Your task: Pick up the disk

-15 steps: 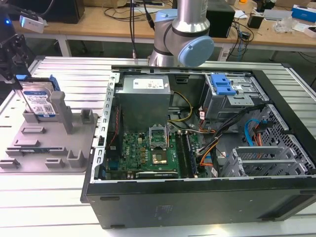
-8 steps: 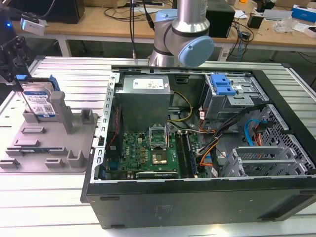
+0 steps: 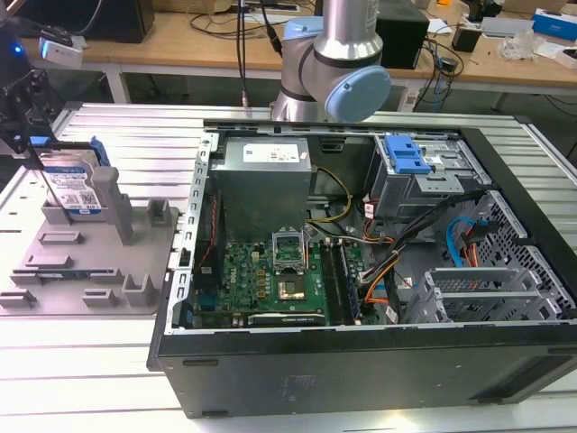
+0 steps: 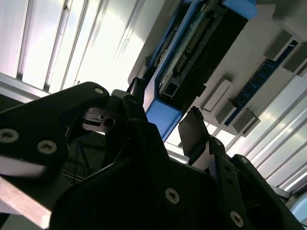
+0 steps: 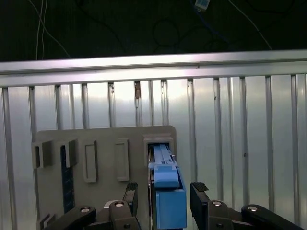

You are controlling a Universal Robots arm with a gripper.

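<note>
Open black gripper straddles upright silver, blue-railed disk in grey holder tray, holding nothing; likely stiff, heavyish, shock-fragile; clamp its flat faces.

We see a ribbed aluminium tabletop catching bright light, and beyond it a long wooden workbench (strewn with cables and small boxes); in the first wrist view the space past the table's edge lies dark

From afar the exterior view overlooks my table; both wrist views look closely down at the holder tray, which all share.
</note>
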